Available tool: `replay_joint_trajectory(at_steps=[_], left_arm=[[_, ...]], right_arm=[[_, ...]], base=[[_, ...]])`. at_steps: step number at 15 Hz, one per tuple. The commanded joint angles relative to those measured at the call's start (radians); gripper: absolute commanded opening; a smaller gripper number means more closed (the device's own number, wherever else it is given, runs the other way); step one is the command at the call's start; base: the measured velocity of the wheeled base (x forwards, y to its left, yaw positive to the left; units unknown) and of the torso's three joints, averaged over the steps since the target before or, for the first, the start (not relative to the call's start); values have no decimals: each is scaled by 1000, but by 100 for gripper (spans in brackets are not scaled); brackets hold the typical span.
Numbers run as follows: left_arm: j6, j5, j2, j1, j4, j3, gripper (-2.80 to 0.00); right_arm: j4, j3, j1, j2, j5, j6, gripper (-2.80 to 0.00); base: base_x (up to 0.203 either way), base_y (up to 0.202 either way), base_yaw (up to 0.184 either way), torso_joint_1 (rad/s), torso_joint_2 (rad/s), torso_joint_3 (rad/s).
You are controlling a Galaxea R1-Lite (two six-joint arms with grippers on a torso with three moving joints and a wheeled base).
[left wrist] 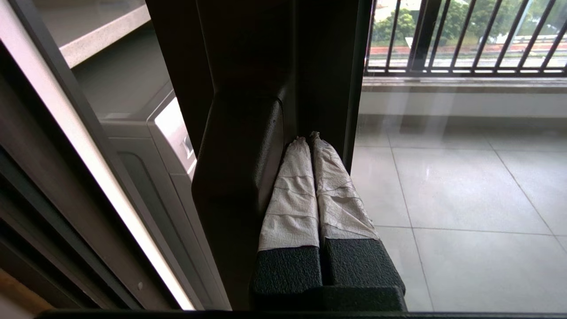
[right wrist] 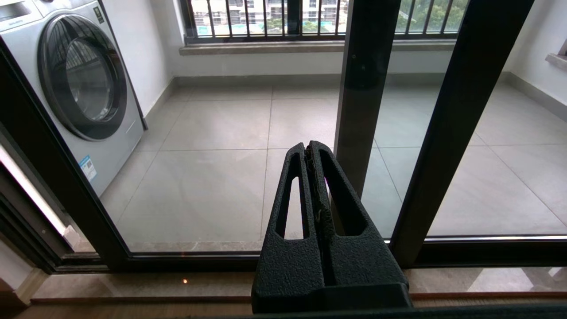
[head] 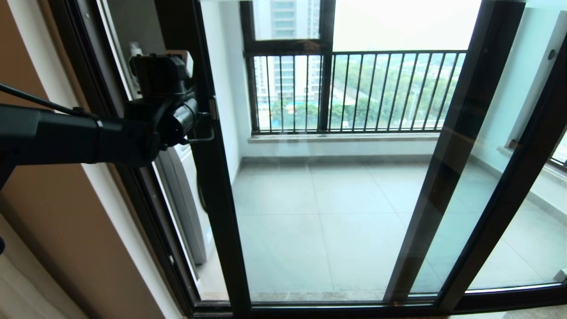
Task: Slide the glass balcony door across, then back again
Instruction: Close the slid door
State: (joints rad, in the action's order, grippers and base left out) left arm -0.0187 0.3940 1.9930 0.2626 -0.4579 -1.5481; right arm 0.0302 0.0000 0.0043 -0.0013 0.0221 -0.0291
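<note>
The glass balcony door (head: 319,212) is a tall clear panel in a slim black frame. Its left upright (head: 217,190) carries a short black bar handle (head: 207,133). My left gripper (head: 197,119) is at that handle, at about chest height. In the left wrist view the gripper (left wrist: 308,141) is shut, and its white-taped fingers (left wrist: 290,195) are tucked between the handle bar (left wrist: 239,177) and the upright, holding nothing. My right gripper (right wrist: 310,148) is shut and empty, low down, facing the bottom of the door. It is out of the head view.
A washing machine (right wrist: 84,84) stands on the balcony at the left, showing in the gap (head: 186,208) between the jamb and the door's upright. A second dark-framed panel (head: 509,190) overlaps on the right. A railed black window (head: 354,88) is at the back. The floor track (right wrist: 177,259) runs below.
</note>
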Motion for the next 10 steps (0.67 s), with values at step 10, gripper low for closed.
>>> replay_joint_trajectory(at_steps=[10], left_arm=[[39,-83,-72,-168,-4,58,-280]], right_arm=[[0,11,0,1,1,0,-280]], base=[[0,0,0,0,0,0]])
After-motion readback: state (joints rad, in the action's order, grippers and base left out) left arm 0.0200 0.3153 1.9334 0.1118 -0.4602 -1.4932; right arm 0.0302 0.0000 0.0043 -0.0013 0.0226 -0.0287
